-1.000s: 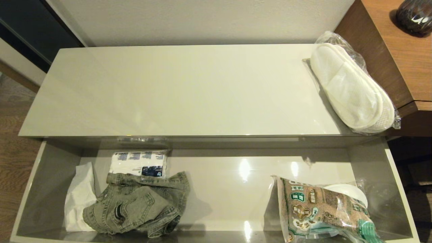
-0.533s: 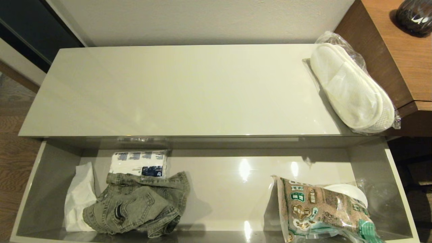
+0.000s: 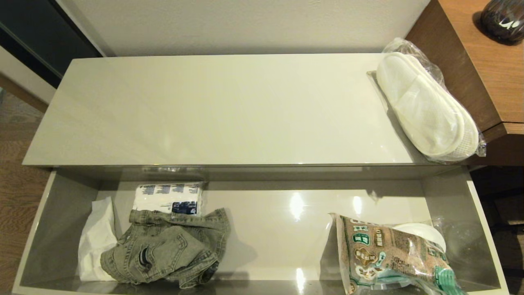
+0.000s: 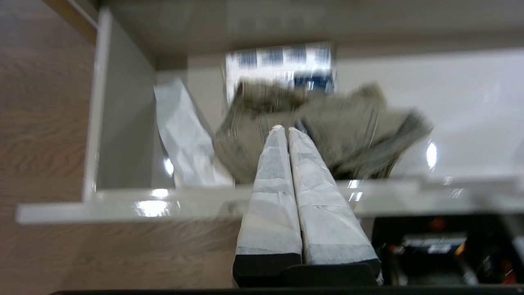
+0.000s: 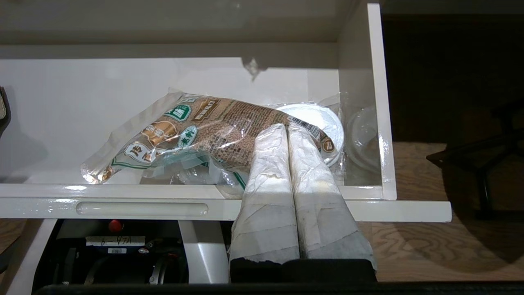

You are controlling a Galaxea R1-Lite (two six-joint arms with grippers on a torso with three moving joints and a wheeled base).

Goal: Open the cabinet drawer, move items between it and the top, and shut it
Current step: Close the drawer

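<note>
The cabinet drawer [image 3: 53, 229] stands pulled out below the top [image 3: 225, 110]. The olive-grey denim jacket [image 3: 163, 254] lies crumpled in the drawer's left part. On the top's right end, against the wooden desk, lies the clear pack of white slippers [image 3: 428, 108]. Neither gripper shows in the head view. In the left wrist view my left gripper [image 4: 285, 128] is shut and empty, above the drawer's front rim [image 4: 163, 200] and pointing at the jacket [image 4: 352, 123]. My right gripper [image 5: 286, 125] is shut and empty, over the front rim [image 5: 401, 209] at the drawer's right end.
A white-and-blue tissue pack [image 3: 168, 198] and a white paper bag [image 3: 96, 239] lie beside the jacket. A brown-green snack bag [image 3: 389, 256] rests on a white round lid [image 3: 423, 233] at the drawer's right. The brown desk [image 3: 479, 61] rises right of the top.
</note>
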